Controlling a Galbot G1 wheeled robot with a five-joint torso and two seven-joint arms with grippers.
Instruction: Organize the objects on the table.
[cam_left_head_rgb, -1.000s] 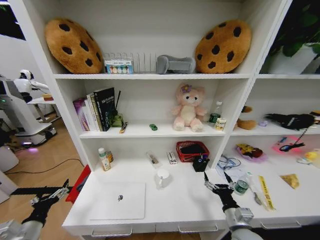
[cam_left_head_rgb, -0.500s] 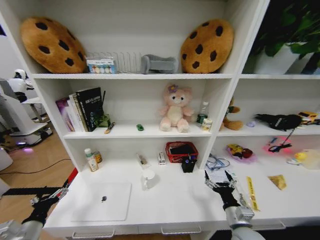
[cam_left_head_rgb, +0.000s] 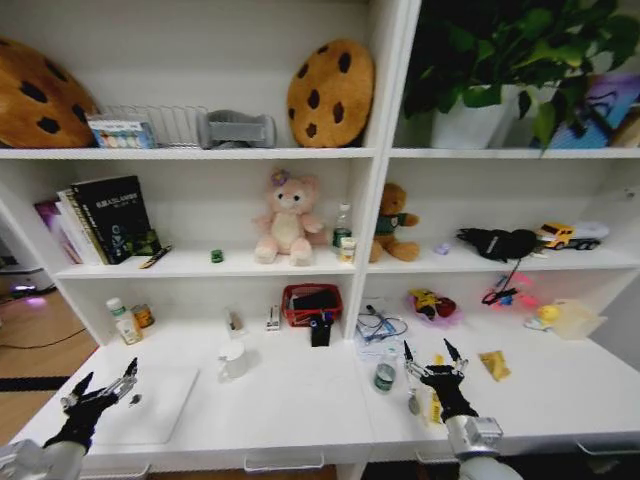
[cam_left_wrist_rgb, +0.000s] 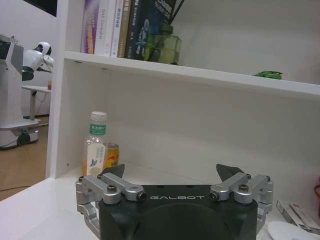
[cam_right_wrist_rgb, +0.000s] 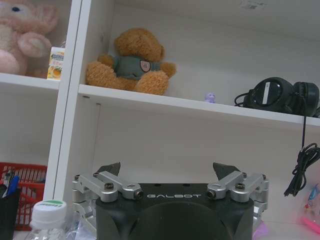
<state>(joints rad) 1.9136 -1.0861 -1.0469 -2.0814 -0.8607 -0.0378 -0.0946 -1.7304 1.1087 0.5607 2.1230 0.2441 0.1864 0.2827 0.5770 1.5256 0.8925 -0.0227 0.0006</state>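
- Whole head view has slid since a second ago: shelf divider now sits mid-frame, right bay with plant pot (cam_left_head_rgb: 462, 118) and brown teddy (cam_left_head_rgb: 392, 236) has come in. Camera has turned; things on the table (cam_left_head_rgb: 290, 405) have not moved.
- Silver laptop (cam_left_head_rgb: 150, 405) now lies at the near left of the view, flat on the table, lid closed.
- Left gripper (cam_left_head_rgb: 100, 390) hovers at the near left corner over the laptop's left edge, jaws spread wide, holding nothing.
- Right gripper (cam_left_head_rgb: 432, 357) hovers low over the table right of centre, jaws spread wide, empty.
- Round green tin (cam_left_head_rgb: 384, 377) stands just left of the right gripper; yellow strip (cam_left_head_rgb: 436, 406) lies under it.
- Tiny green trinket (cam_left_head_rgb: 216, 256) sits on the middle shelf, left of the pink plush (cam_left_head_rgb: 285, 218).
- White mug (cam_left_head_rgb: 233, 361) stands between laptop and red basket (cam_left_head_rgb: 312, 303); black pen holder (cam_left_head_rgb: 320, 330) stands just in front of the basket.
- Bottle (cam_left_head_rgb: 119, 320) and small can (cam_left_head_rgb: 144, 316) stand far left by the shelf wall.
- Open white tabletop lies along the near edge between the two grippers and far right near the clear box (cam_left_head_rgb: 574, 319).
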